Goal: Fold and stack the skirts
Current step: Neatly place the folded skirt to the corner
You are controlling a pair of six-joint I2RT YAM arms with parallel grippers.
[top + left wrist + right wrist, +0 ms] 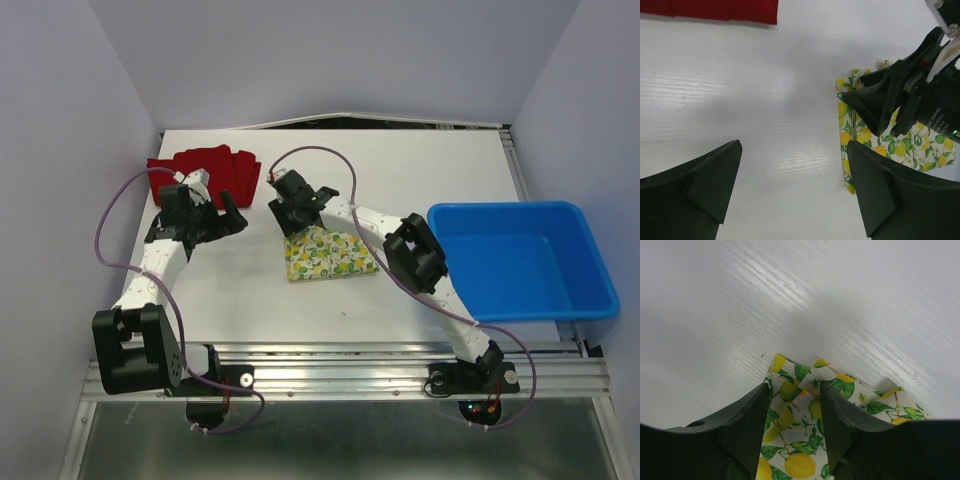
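Top external view: nearest are the two arm bases, bolted at the near edge of the white table [400, 170]. From there the left arm reaches toward the far left and the right arm slants from the near right toward the table's middle.

The left gripper [200, 220] hangs over bare table, its jaws spread wide and holding nothing. In the left wrist view they frame mostly white tabletop.

The lemon skirt [330, 260] lies folded flat near the middle of the table, a small trapezoid of white cloth with yellow lemons and green leaves. The right gripper [292, 225] is down at its far-left corner.

In the right wrist view the two black fingers [747, 415] stand apart with a narrow gap between them. They straddle the cloth's edge, and the lemon print shows through the gap. Whether the tips press on the fabric cannot be told. In the left wrist view the same gripper sits over the skirt's left border.

A blue bin [600, 270] sits on the table's right side, just beside the right arm's elbow and well apart from the lemon skirt.

Farthest back, the red skirt [215, 165] lies near the far-left corner. It is folded into a flat block with pleats showing along one edge, just beyond the left gripper and apart from the lemon skirt.
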